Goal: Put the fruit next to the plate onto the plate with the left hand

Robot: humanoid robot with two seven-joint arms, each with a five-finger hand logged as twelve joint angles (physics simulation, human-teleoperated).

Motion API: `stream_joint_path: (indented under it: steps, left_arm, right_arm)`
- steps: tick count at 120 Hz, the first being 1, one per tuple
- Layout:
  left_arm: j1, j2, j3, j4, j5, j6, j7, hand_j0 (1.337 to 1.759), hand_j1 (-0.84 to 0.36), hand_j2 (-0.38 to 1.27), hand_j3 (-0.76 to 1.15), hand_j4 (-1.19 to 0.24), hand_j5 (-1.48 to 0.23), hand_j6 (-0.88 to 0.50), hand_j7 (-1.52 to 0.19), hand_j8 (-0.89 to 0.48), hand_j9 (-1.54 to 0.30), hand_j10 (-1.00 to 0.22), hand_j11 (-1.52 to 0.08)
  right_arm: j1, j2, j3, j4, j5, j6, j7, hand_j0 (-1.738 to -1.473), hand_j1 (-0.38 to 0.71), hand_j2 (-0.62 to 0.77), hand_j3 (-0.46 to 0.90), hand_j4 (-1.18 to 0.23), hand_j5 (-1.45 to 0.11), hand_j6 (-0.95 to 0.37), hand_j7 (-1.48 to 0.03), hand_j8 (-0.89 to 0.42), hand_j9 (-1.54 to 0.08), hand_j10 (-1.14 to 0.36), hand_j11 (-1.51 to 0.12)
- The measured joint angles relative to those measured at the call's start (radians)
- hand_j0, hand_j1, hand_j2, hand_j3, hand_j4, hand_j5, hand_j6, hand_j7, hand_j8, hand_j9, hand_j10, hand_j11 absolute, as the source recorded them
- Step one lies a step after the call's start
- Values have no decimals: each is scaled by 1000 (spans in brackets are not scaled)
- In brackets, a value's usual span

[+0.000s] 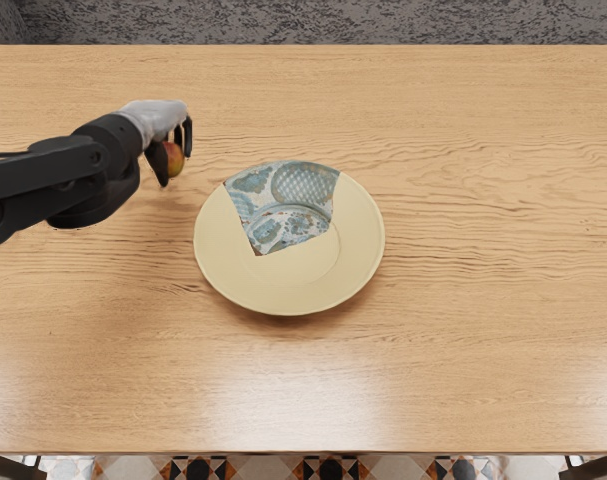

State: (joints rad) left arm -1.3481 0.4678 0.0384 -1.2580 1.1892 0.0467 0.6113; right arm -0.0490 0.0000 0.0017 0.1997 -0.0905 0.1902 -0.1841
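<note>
Left hand [166,135] hangs over the far left part of the desk [483,150], fingers curled down around a small reddish fruit [174,158] that shows between them. Whether the fruit is clear of the desk cannot be told. The plate [223,258] lies to the right of the hand and a little nearer, close but apart. The coming move looks like a short carry rightward and nearward over the rim.

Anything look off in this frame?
The round cream plate has a blue-grey patterned wedge over only its upper part, like a mismatched texture. Otherwise fine: the left hand grips the small red-yellow fruit left of the plate.
</note>
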Motion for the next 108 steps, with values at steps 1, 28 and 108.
stream_joint_path:
  steps: [1,28,108]
  left_arm:
    - [-1,-5,-1,0,-1,0,0,1651,-246,384,0,-793,-1139,-444,-1111,-457,-1104,-799,-1106]
    - [-21,-75,-31,-50,-18,1,-1,1653,-316,514,0,-781,-1161,-407,-1112,-441,-1096,-809,-1099]
    - [18,-157,-28,-100,-44,0,0,1657,21,331,0,-329,-475,-212,-457,-204,-451,-341,-451]
  right_arm:
    - [0,0,0,0,0,0,0,-1658,-331,-3,0,-15,-19,-15,-20,-15,-19,-15,-20]
    - [0,0,0,0,0,0,0,-1658,-331,-3,0,-15,-19,-15,-20,-15,-19,-15,-20]
    - [0,0,0,0,0,0,0,-1658,-331,-3,0,-15,-19,-15,-20,-15,-20,-15,-20]
